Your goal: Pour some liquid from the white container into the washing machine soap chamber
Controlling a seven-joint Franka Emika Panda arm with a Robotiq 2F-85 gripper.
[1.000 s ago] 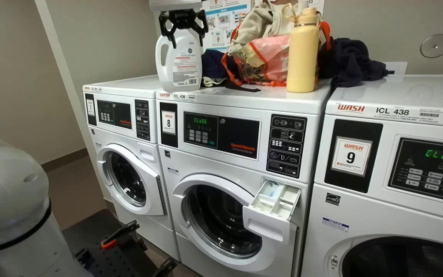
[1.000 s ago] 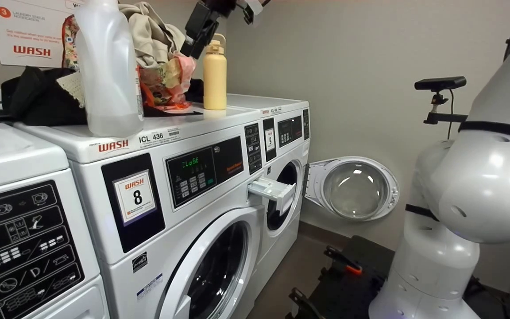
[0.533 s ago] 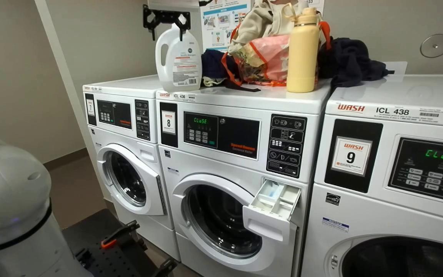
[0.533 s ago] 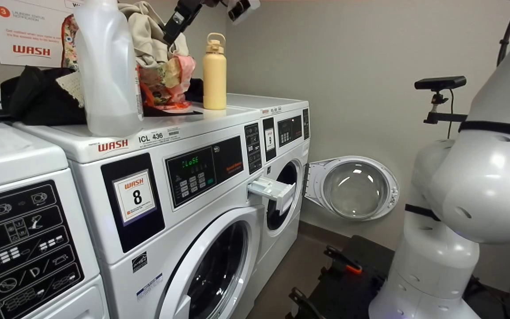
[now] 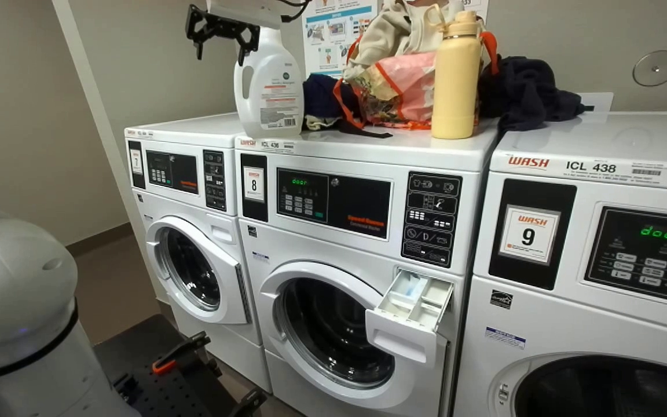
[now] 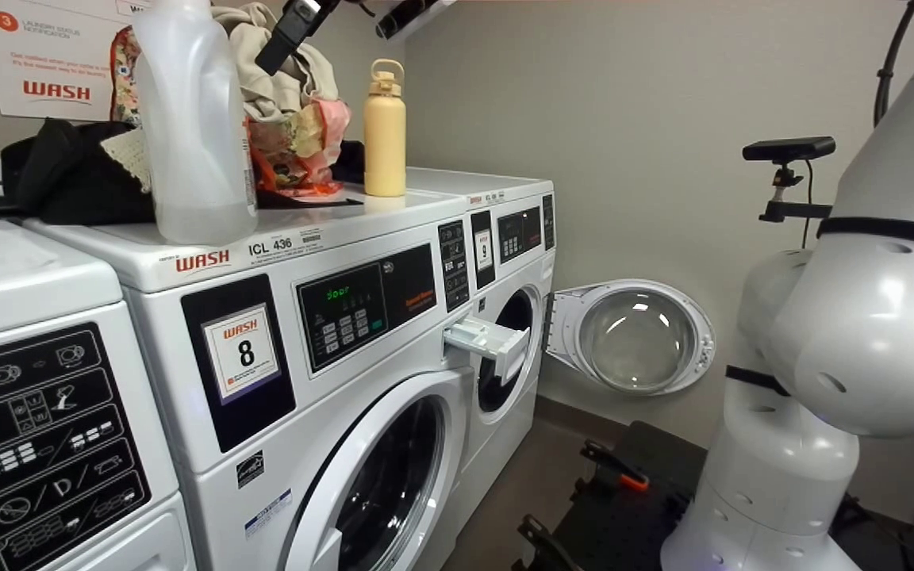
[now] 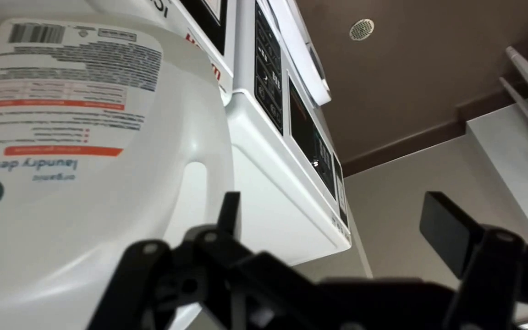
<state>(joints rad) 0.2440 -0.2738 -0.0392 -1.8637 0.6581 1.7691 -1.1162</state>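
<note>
The white container (image 5: pixel 278 87) stands upright on top of washer 8 in both exterior views (image 6: pixel 195 151). Its label faces the wrist camera, and its body (image 7: pixel 190 114) fills the left of the wrist view, with the loop handle near one finger. My gripper (image 5: pixel 221 57) is open and empty, level with the container's upper part, its fingers mostly left of it. In the wrist view the jaws (image 7: pixel 330 215) stand wide apart with nothing between them. The washing machine soap chamber (image 5: pixel 401 337) is pulled out of washer 8, its divided compartments showing; it also shows in an exterior view (image 6: pixel 489 337).
A yellow bottle (image 5: pixel 454 87) and a bag of clothes (image 5: pixel 406 87) stand on the washer top. Washer 8's round door (image 5: pixel 327 330) is below the drawer. Another washer's door (image 6: pixel 635 337) hangs open. A black cart (image 5: pixel 160 370) bears the arm base.
My gripper has moved left in an exterior view, from over the container's top towards its handle side, staying open. The container and drawer have not moved. The washer display text has changed.
</note>
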